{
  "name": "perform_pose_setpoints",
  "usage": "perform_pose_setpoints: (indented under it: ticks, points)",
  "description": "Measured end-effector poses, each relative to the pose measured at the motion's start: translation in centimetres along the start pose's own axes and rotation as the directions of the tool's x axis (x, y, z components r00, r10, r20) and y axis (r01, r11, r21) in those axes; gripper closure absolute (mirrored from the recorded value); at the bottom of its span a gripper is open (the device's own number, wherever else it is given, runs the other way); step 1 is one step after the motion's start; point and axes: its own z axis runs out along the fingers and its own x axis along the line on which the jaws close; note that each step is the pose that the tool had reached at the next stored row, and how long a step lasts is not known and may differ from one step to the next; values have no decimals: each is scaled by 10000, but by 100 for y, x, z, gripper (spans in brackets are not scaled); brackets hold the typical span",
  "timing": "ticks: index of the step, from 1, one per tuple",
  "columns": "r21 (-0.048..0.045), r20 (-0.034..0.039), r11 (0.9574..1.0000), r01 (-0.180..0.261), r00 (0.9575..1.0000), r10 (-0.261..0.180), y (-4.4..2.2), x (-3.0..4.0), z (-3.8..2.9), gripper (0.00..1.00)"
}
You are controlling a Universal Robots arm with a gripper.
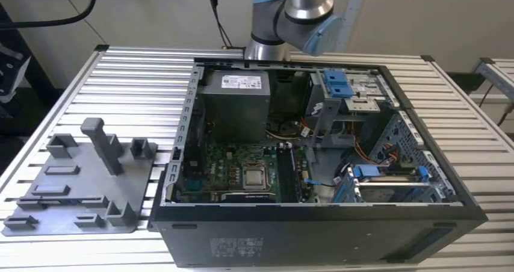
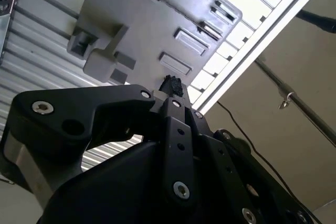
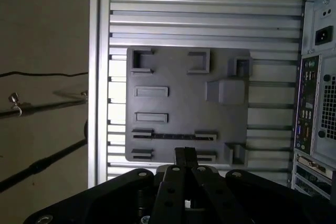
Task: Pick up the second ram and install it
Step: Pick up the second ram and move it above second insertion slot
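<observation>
Robot at work on an open computer: in the first wrist view the gripper (image 3: 185,152) hangs over a grey tray (image 3: 173,103), its black jaws drawn together on nothing. The ram (image 3: 173,136), a thin dark strip standing on edge, sits between two small brackets of the tray, well below the gripper and untouched. Judging by this, both the pick-up and the seating are left to do. The matte, moulded tray lies on a ribbed aluminium table (image 1: 129,73) at the exterior view's left, beside the black steel case (image 1: 321,242). Inside, a square silver processor (image 1: 255,177) gleams on the green board (image 1: 216,163). The arm (image 1: 289,7) rises at upper centre.
</observation>
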Motion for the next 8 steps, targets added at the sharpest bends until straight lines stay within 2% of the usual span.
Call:
perform_pose_setpoints:
  ticks: [5, 8]
  points:
    - [1, -5, 10000, 86, 10000, -86, 0, 0, 0, 89]
    - [1, -16, 9992, 392, 9992, -392, -1, 0, 1, 89]
